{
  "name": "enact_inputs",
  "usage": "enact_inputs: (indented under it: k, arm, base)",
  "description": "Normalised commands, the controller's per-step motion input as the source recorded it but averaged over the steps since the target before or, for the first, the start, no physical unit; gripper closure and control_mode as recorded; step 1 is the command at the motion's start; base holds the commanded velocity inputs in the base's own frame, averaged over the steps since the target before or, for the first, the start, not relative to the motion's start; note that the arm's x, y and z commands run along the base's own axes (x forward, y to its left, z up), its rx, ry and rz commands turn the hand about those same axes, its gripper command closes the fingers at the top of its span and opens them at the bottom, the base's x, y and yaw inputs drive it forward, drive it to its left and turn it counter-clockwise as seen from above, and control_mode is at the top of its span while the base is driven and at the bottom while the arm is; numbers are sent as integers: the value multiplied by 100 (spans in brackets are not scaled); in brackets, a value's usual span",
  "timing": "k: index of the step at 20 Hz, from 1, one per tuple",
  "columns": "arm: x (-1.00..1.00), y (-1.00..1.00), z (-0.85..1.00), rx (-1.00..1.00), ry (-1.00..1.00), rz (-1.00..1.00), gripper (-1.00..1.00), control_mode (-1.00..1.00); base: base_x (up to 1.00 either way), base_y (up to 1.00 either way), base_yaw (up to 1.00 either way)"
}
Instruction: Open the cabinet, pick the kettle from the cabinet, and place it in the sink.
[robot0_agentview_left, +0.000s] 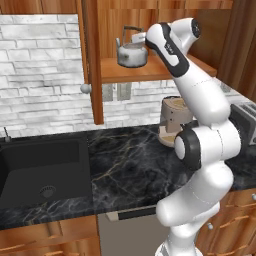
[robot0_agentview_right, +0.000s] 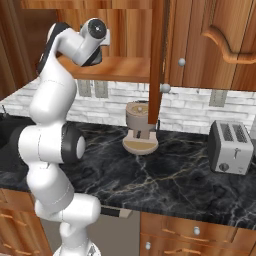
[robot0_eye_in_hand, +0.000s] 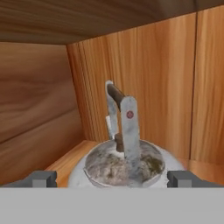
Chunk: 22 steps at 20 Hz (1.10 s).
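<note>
The cabinet (robot0_agentview_left: 150, 70) is open, and its left door (robot0_agentview_left: 93, 60) stands edge-on toward me. On its wooden shelf sits the silver kettle (robot0_agentview_left: 132, 54) with its dark bail handle upright. My gripper (robot0_agentview_left: 144, 39) reaches in from the right at the height of the kettle's handle. In the hand view the kettle (robot0_eye_in_hand: 124, 164) lies directly ahead and its handle (robot0_eye_in_hand: 126, 127) rises between the two fingertips (robot0_eye_in_hand: 43, 178). The gripper (robot0_eye_in_hand: 113, 178) is open, with a finger on either side of the kettle's body and holding nothing. The black sink (robot0_agentview_left: 30, 160) lies at the lower left of the counter.
A tan coffee machine with a round base (robot0_agentview_right: 141, 127) sits on the dark marble counter (robot0_agentview_right: 165, 175) under the cabinet. A silver toaster (robot0_agentview_right: 230, 147) stands at the right. The open right door (robot0_agentview_right: 157, 60) hangs edge-on above the counter. Lower wooden cabinets run along the front.
</note>
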Motion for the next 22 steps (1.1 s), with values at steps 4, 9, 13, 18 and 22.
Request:
enact_inputs:
  k: [4, 9, 13, 18, 22]
  arm:
    - [14, 4, 0, 0, 0, 0, -100, -100]
    - [15, 5, 0, 0, 0, 0, -100, -100]
    - [19, 5, 0, 0, 0, 0, -100, -100]
    - [21, 3, 0, 0, 0, 0, -100, -100]
    - [21, 0, 0, 0, 0, 0, -100, -100]
  base:
    - [0, 0, 0]
    - [0, 0, 0]
    - [0, 0, 0]
    - [0, 0, 0]
    - [0, 0, 0]
